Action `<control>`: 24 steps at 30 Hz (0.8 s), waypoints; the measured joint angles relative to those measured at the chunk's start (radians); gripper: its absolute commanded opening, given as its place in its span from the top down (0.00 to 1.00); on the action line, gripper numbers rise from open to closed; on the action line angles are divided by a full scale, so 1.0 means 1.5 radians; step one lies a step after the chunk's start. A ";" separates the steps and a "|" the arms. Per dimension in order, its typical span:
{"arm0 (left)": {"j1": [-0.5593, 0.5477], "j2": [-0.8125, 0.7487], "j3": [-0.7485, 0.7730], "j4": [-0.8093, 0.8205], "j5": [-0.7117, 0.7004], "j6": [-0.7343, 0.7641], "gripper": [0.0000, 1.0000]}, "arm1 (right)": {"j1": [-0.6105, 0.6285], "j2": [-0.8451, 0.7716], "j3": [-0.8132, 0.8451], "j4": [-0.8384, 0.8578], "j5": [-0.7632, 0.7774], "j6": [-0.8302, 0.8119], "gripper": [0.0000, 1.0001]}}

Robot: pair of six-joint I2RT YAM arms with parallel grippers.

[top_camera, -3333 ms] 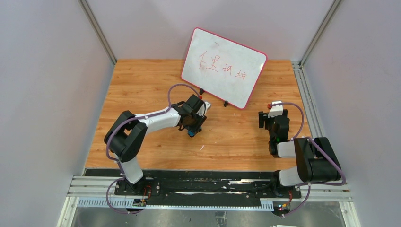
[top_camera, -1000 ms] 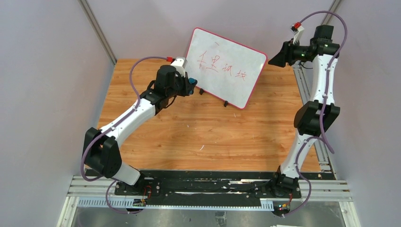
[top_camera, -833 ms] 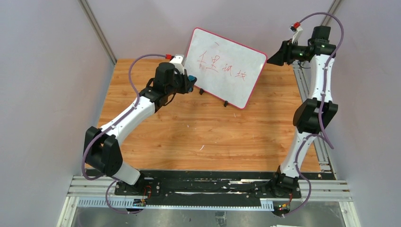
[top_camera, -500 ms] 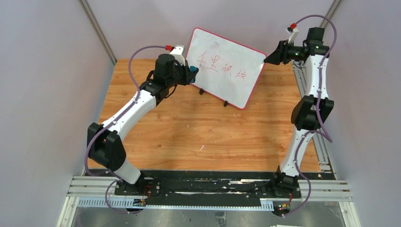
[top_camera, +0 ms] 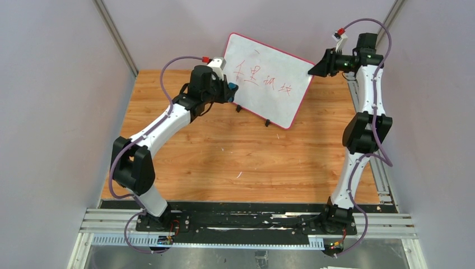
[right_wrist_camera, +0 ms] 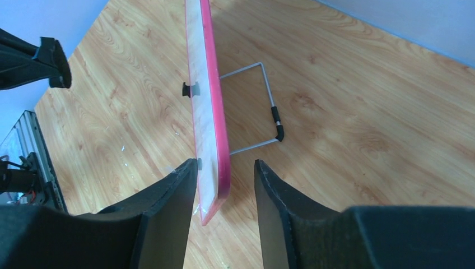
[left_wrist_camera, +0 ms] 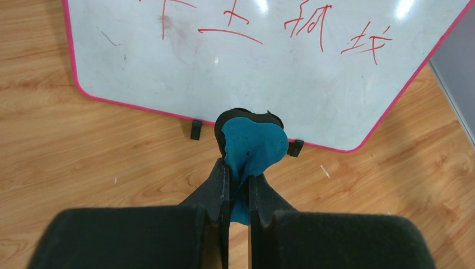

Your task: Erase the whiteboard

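- Over the last few seconds both arms had risen from low over the table (top_camera: 252,162) to the whiteboard (top_camera: 274,103). It stood propped and tilted at the far side, its red writing untouched.
- The left pincer (left_wrist_camera: 239,168) had carried the eraser (left_wrist_camera: 253,144) in from beside the board's left rim to just in front of its lower left face. It was pinching the soft blue pad tight, so the pad bulged out of shape above the fingertips. Whether the pad already touched the board was hard to tell.
- The right pincer (right_wrist_camera: 222,168) had closed in on the upper right corner. It sat spread, one finger on each side of the thin pink rim, gripping nothing.
- Wiping looked about to begin, with the right arm placed to steady the board.
- The board's face was smooth and glossy, with glare. Small black feet (left_wrist_camera: 195,129) and a bent wire stand (right_wrist_camera: 269,106) held it up on the wood-grain table.
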 measured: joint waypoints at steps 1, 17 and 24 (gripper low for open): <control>0.000 0.007 0.003 0.001 0.002 0.000 1.00 | 0.003 0.000 -0.006 0.000 0.000 -0.001 0.63; 0.004 0.048 0.061 0.021 0.022 -0.012 1.00 | 0.020 0.000 -0.031 0.001 -0.001 -0.004 0.88; 0.004 0.098 0.113 0.028 0.039 -0.022 1.00 | 0.020 0.000 -0.034 -0.005 -0.023 0.003 0.99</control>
